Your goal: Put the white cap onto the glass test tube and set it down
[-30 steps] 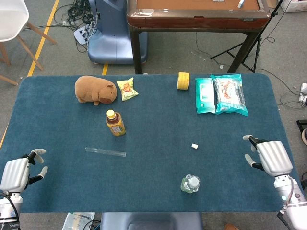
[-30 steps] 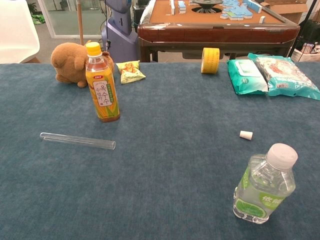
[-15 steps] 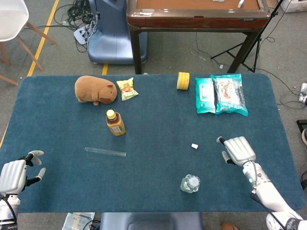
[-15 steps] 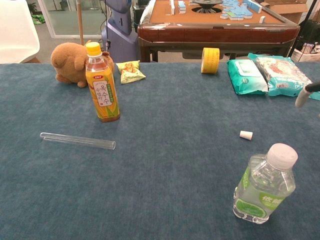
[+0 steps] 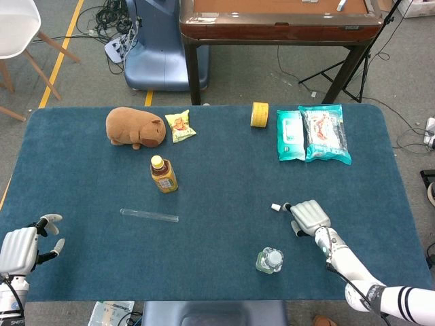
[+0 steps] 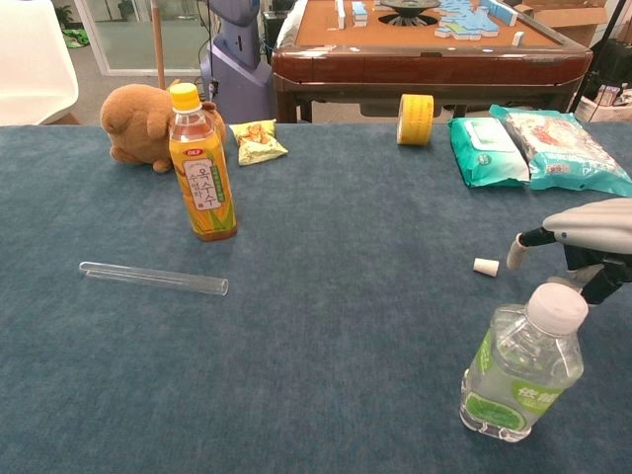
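Observation:
The small white cap [image 5: 275,206] [image 6: 485,267] lies on the blue table right of centre. My right hand [image 5: 308,216] [image 6: 585,237] hovers just right of it with fingers apart, one fingertip close to the cap, holding nothing. The glass test tube [image 5: 149,216] [image 6: 153,278] lies flat on the left half of the table, far from both hands. Near the front left corner, my left hand [image 5: 24,246] is open and empty; the chest view does not show it.
A tea bottle [image 5: 164,174] [image 6: 201,165] stands behind the tube. A clear water bottle [image 5: 270,261] [image 6: 520,361] stands near the front edge, close to my right hand. A brown plush [image 5: 134,127], snack bag [image 5: 180,125], yellow tape roll [image 5: 259,114] and wipe packs [image 5: 314,132] line the back.
My right hand has swept left from the table's right edge to just beside the white cap. The left hand has barely shifted. Cap and tube have not moved.

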Robot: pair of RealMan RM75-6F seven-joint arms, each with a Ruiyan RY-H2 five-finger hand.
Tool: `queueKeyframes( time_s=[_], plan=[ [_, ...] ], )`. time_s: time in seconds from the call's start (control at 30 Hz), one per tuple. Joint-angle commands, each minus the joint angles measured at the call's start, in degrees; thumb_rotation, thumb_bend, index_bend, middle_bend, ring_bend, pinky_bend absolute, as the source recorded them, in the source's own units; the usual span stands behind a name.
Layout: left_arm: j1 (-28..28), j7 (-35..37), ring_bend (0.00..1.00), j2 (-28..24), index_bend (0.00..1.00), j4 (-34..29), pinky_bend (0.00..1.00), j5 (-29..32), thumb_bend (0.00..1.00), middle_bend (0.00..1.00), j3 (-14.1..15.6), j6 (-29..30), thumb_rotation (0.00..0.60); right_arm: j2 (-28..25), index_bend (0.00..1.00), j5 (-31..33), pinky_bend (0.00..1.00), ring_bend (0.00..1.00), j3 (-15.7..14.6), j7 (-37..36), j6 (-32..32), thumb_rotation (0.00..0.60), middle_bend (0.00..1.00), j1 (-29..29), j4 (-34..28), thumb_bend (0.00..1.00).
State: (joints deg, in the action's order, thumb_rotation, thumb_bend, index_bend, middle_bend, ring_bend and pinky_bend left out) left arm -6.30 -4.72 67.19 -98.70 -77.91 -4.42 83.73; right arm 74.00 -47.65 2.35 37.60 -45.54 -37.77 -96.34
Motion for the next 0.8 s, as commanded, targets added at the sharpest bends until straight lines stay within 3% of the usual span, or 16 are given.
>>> queueKeyframes(
  time_s=[0.03, 0.8],
  plan=[
    [0.2, 0.2, 0.49, 0.0, 0.35, 0.1, 0.64, 0.0, 0.28, 0.51, 0.0, 0.1, 0.6, 0.6, 0.23, 0.8, 1.0, 1.0, -0.5, 0.0, -0.2, 0.6, 1.0, -0.8, 0.4, 0.58],
    [1.1, 1.7, 0.49, -0.4, 0.35, 0.9, 0.64, -0.3, 0.28, 0.51, -0.1, 0.5, 0.6, 1.9, 0.23, 0.7, 1.0, 1.0, -1.5, -0.9, -3.8, 0.6, 1.0, -5.1, -0.9, 0.58]
  ],
)
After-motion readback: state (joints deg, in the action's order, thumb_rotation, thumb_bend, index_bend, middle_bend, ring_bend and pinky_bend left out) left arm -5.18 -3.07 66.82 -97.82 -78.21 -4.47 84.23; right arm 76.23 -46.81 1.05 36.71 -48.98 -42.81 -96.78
